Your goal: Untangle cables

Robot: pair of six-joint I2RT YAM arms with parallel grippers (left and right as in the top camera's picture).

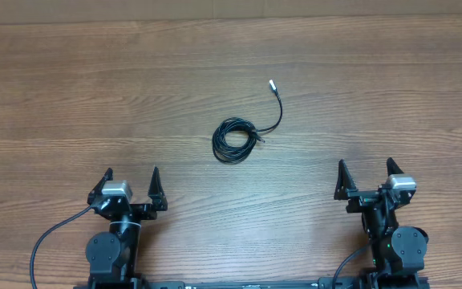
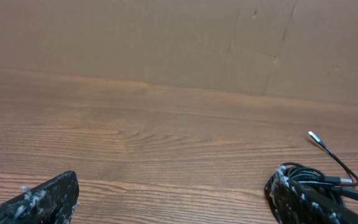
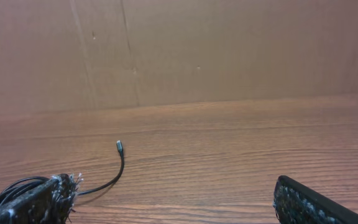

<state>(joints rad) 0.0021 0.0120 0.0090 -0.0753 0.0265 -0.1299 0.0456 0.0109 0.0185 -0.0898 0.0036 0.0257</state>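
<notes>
1. Because both arms sit at the near edge with nothing gripped, the wide brown wood-grain bench [image 1: 70, 96] lies bare between them and the work. The step in hand looks like a first reach.
2. Left claw [image 1: 131, 172], black with two pointed fingers, stands spread wide and holds nothing. The right claw [image 1: 366, 164] is likewise parted and empty. Both are well apart from the task's thing.
3. Thin black cables [image 1: 233, 140] lie wound in a small round coil near the bench's middle, somewhat nearer the left arm. In the left wrist view the coil shows just behind one finger [image 2: 291, 200] of that claw.
4. One loose tail curves away from the coil to a small silvery-tipped plug [image 1: 272, 83], which lies free on the wood. A second small plug end [image 1: 261, 140] sticks out at the coil's side.
5. To do the step well, I judge the left claw should pin the coil's rim while the right takes the free tail just behind the silvery-tipped plug. Draw the tail outward slowly, so the loops pay off singly instead of tightening. Grip low against the bench, since so thin a cord would likely slip from a shallow pinch.
</notes>
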